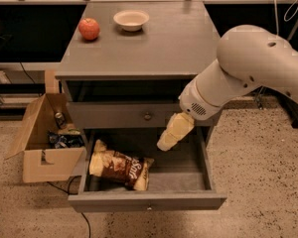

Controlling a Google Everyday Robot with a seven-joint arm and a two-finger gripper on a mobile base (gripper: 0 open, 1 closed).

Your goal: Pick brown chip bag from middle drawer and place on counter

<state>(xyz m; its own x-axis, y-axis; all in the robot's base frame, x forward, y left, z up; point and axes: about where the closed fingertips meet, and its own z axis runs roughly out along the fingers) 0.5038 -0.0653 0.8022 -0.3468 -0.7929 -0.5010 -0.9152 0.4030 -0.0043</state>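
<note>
Since the chip bag [120,165] lies flat at the left of the open drawer [149,201], below the table's [164,38] front edge, the hand [168,142] hovering to its right (can't tell if released or clenched) should shift left, descend, and pinch the bag's crinkly middle.

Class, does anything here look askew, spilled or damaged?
Nothing spilled or damaged. The brown chip bag lies slanted in the left half of the open middle drawer; the tool hangs above the drawer, clear of the bag.
</note>
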